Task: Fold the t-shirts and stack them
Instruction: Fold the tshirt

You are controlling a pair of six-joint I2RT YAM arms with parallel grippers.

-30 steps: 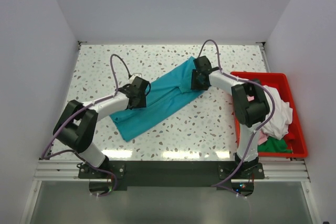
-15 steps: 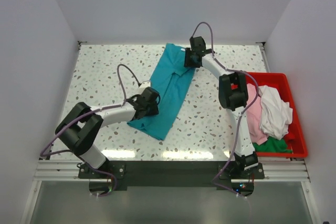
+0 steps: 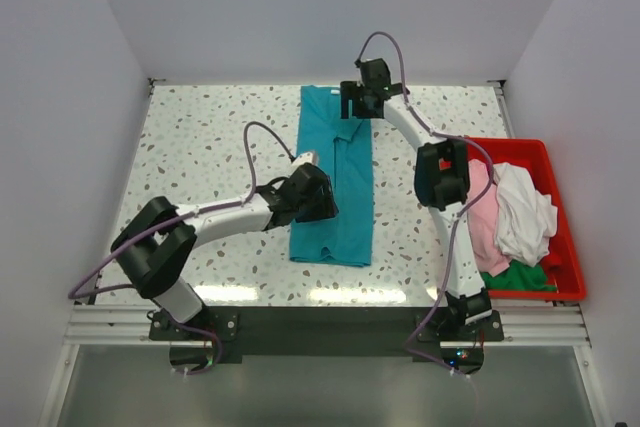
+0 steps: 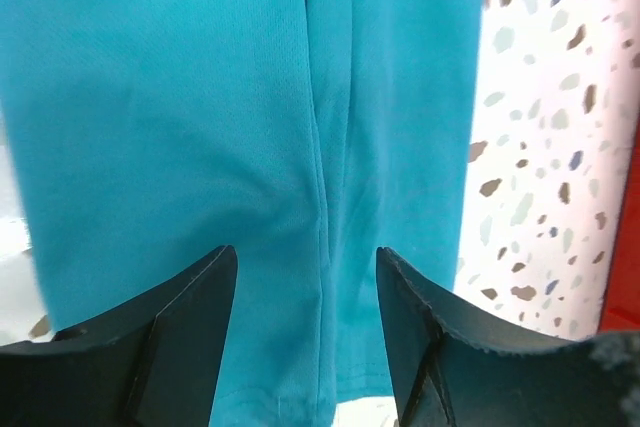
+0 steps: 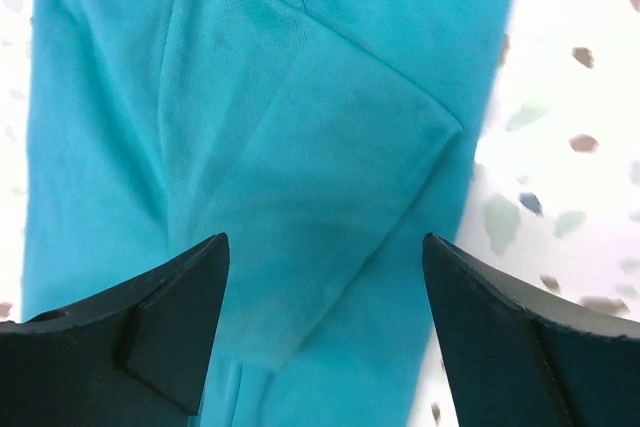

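Note:
A teal t-shirt (image 3: 345, 187), folded into a long narrow strip, lies flat on the speckled table and runs from the far edge toward me. My left gripper (image 3: 320, 197) hovers over its near left part, jaws open, with a seam of the teal cloth (image 4: 250, 97) flat beneath them (image 4: 305, 257). My right gripper (image 3: 353, 104) is over the strip's far end, jaws wide open above a folded sleeve layer (image 5: 320, 117), nothing pinched (image 5: 325, 242). Pink (image 3: 482, 217), white (image 3: 525, 209) and green (image 3: 515, 275) t-shirts are heaped in the bin.
A red plastic bin (image 3: 500, 143) stands at the table's right edge, close to the right arm. White walls close in the table on three sides. Bare speckled tabletop (image 3: 200, 147) lies left of the teal strip, and more bare top (image 5: 570, 97) beside its far end.
The teal shirt has swung from a diagonal lie to straight along the table's depth. Both grippers travelled with it and have opened, letting the cloth go.

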